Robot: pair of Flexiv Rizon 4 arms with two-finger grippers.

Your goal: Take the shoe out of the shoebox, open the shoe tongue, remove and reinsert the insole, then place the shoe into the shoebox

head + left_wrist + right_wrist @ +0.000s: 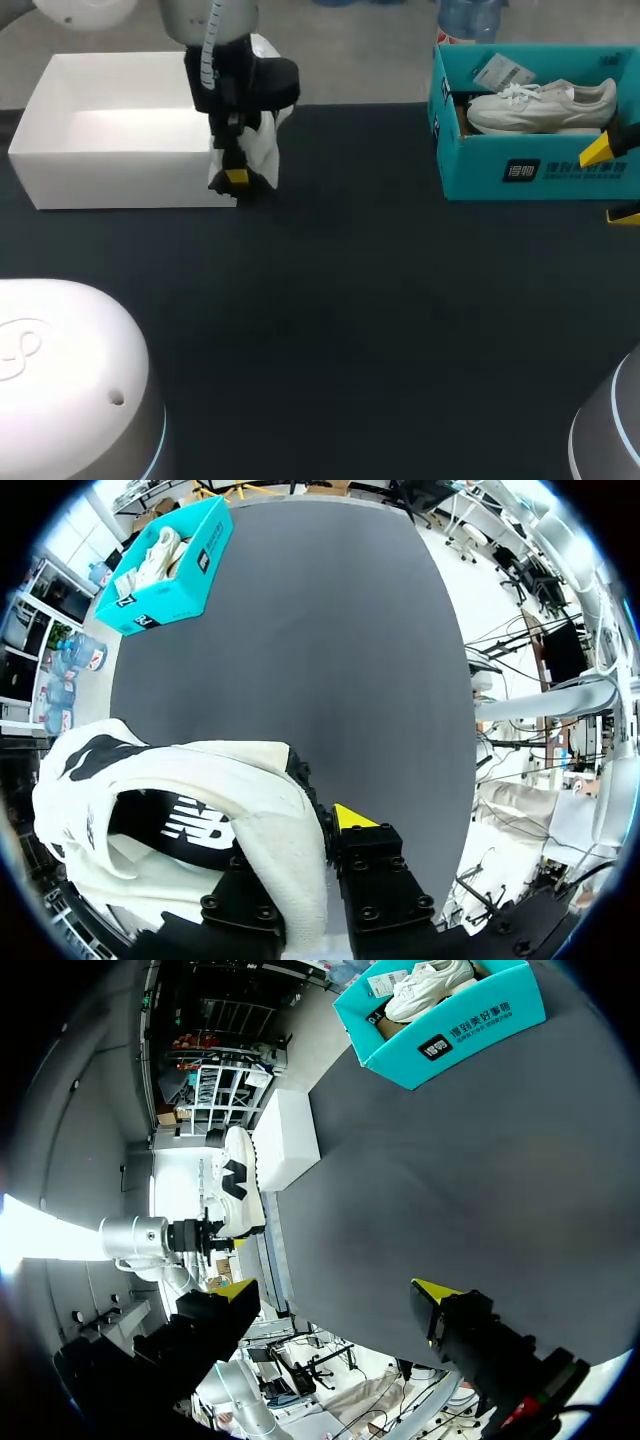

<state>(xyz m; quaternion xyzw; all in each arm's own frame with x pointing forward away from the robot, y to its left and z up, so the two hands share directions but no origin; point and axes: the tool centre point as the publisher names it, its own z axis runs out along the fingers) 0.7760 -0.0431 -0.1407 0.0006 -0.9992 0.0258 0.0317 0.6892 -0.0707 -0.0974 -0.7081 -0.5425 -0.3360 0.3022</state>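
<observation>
Head view: my left fingers (237, 178) hang just off the right end of the white shoebox (120, 182), clamped on the shoe (265, 148). The shoe is white with black trim, outside the box and high over the table (350, 300). Its sole is well clear of the surface

Left wrist view: part of the shoe's white upper is pinched between my two fingers. One yellow tip shows; the other is hidden behind the material. The shoe's opening with its black lining lies beside the grip

Right wrist view: my right fingers (335, 1295) are spread wide and hold nothing. They are well apart from the shoe, over at the table's right side near the teal box (540, 170), which has a white sneaker (540, 100) in it

Judgement: the shoe is out of its box, and the step in hand is getting it down into the white shoebox

To do it well:
- Carry it clear of the box wall to above the white box's opening
- Set it sole-flat, not on its side, so the opening faces up
- Lower slowly. The grip is on soft upper only, so the shoe may swing or sag
- Release only once the sole bears weight
- Bring the right fingers in beforehand to steady the toe or heel

Risk: the shoe tips over on release
</observation>
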